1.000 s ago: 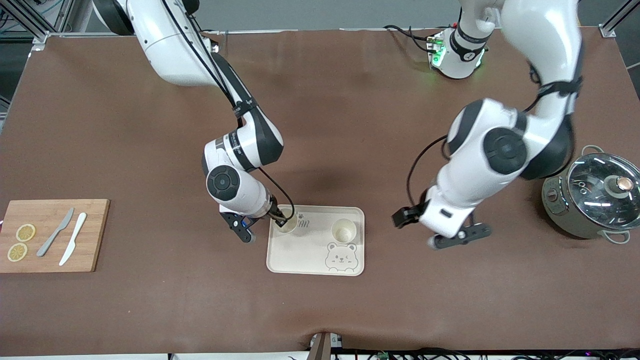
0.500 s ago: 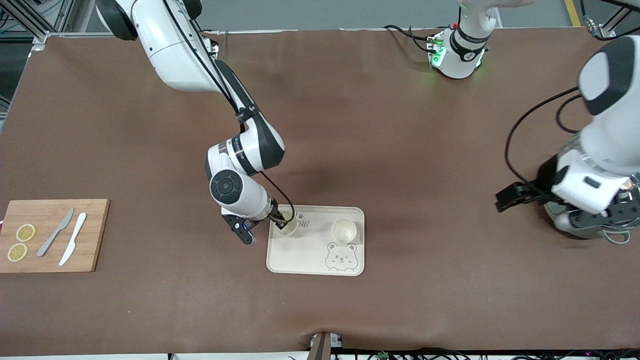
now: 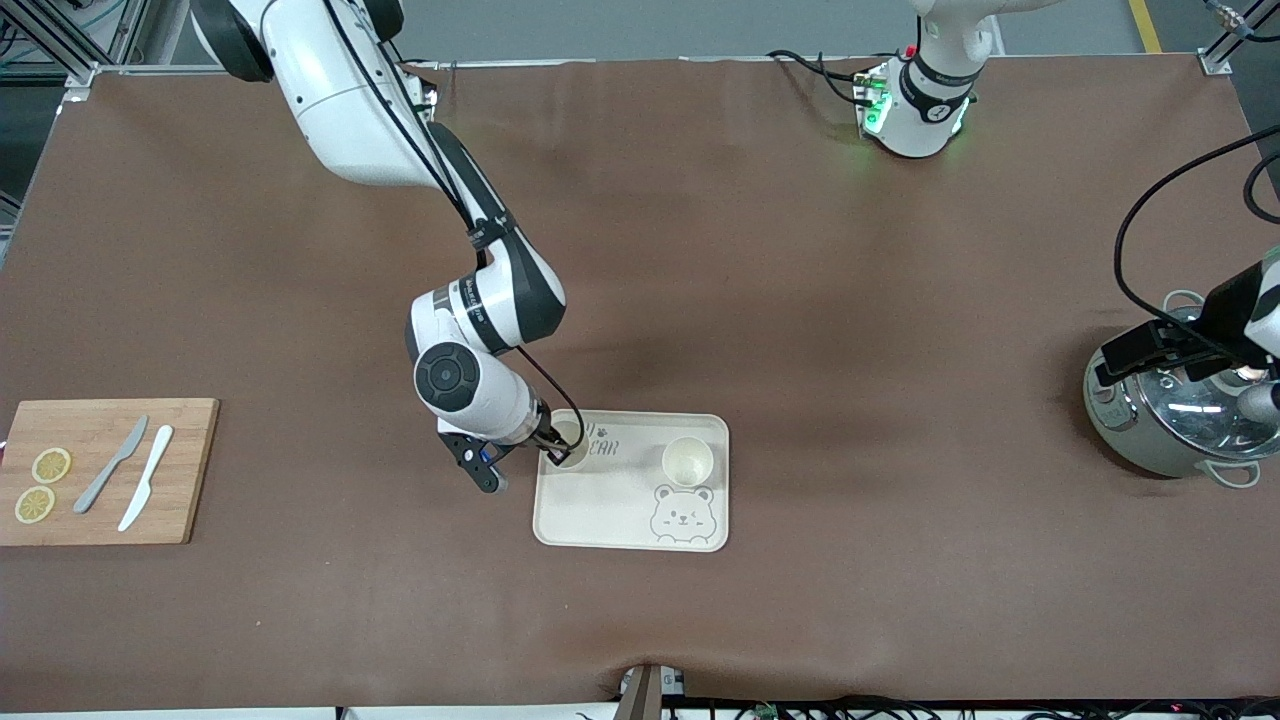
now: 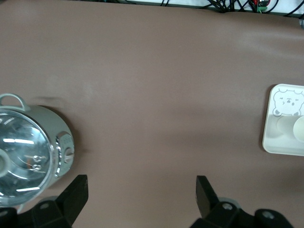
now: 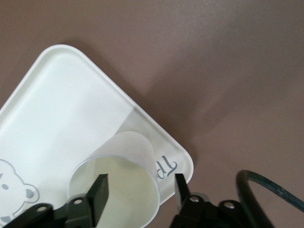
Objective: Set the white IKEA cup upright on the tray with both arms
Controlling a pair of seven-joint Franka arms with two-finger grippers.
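White cup point(image 3: 570, 447) stands upright on the bear-printed tray point(image 3: 620, 515) on the brown desk point(image 3: 760, 300), beside a second cup point(image 3: 687, 461). Right gripper point(image 5: 138, 189) straddles its rim, fingers point(image 5: 99, 187) apart; left gripper point(image 4: 140, 192) hangs spread over the pot point(image 3: 1170, 420).

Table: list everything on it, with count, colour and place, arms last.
tray: 1, cream with grey bear face, mid-table, near the front camera
cups: 2, white, upright on the tray, one under the right gripper
cutting board: 1, wooden, at the right arm's end
lemon slices: 2, yellow, on the board
knives: 2, grey and white, on the board
pot: 1, grey with glass lid, at the left arm's end
right gripper: open, around a cup's rim
left gripper: open, high over the pot, moving
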